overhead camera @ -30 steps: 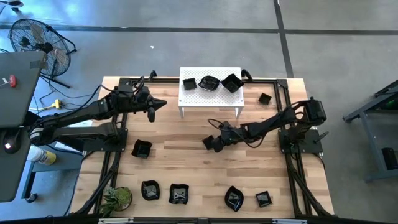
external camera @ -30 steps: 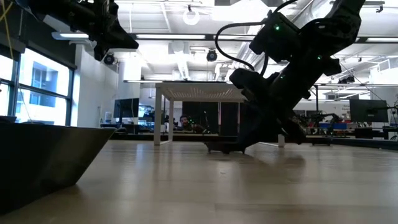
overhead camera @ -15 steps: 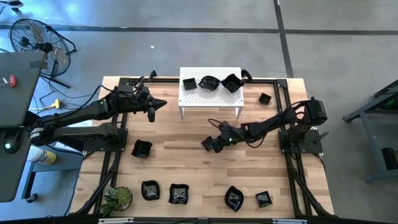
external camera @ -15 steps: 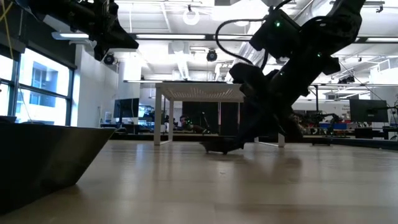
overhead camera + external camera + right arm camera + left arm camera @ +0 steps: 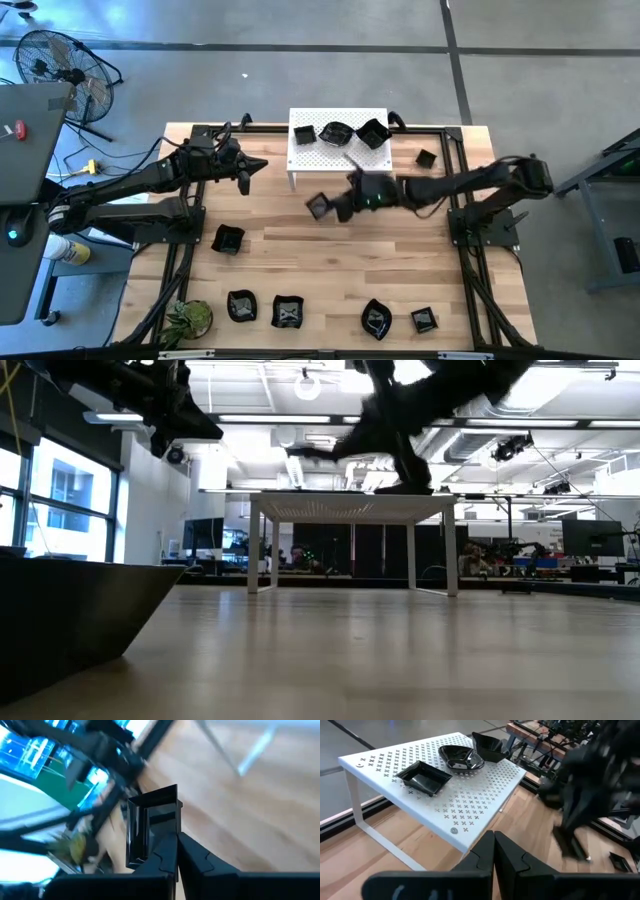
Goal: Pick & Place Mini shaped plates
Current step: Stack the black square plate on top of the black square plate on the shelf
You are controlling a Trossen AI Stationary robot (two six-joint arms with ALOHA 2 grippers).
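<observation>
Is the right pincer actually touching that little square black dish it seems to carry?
Touching. In the right wrist view the right pincer is shut on the rim of the square black dish, which stands on edge between its fingertips with no gap.

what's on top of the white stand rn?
Three black mini plates sit on the white perforated stand: a square plate, a round plate and a third plate at the far end. All three look empty. The stand's underside is visible.

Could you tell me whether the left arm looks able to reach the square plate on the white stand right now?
Probably yes: the left gripper, shut and empty, hangs beside the white stand, with nothing between it and the square plate.
</observation>
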